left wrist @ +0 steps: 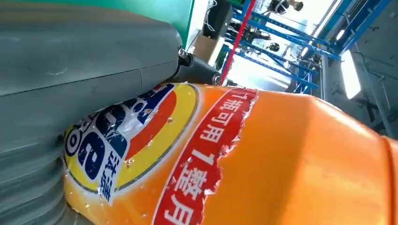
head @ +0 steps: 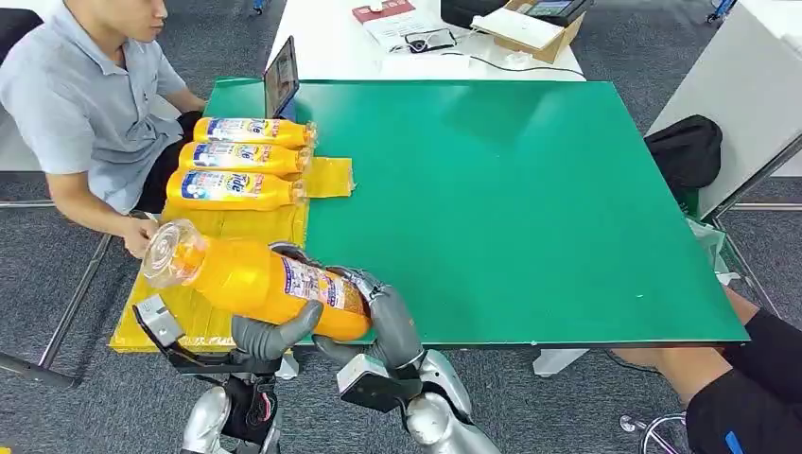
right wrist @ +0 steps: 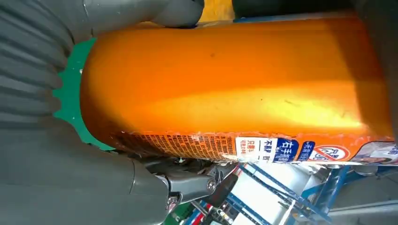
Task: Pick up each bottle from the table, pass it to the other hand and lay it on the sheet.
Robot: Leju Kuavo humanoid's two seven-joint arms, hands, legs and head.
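Right hand [head: 383, 326]: wraps around the base end of the held bottle, at the near edge of the table, fingers curled over the bottle's label; in the right wrist view its grey thumb [right wrist: 141, 11] lies against the orange side.
Left hand [head: 270, 336]: cups the same bottle from below, just left of the right hand, thumb pressed to the underside; in the left wrist view a grey finger [left wrist: 89, 51] lies on the label.
Table [head: 530, 208]: green top, spanning centre and right.
Person [head: 90, 104]: seated at the far left in a grey shirt, one hand [head: 140, 234] near the sheet's left edge, close to the held bottle's cap.
Sheet [head: 236, 227]: yellow, along the table's left side, running from near edge toward the far end.
Held bottle [head: 255, 279]: orange, clear cap, lying tilted in both hands above the sheet's near end, cap up and to the left, base to the right; printed label [left wrist: 141, 136] wrinkled.
Laid bottles: three orange bottles on the sheet's far part, side by side, caps pointing right, namely far bottle [head: 251, 131], middle bottle [head: 241, 157] and near bottle [head: 232, 189].
Tablet [head: 281, 78]: dark, standing upright at the table's far left corner, just beyond the far bottle.
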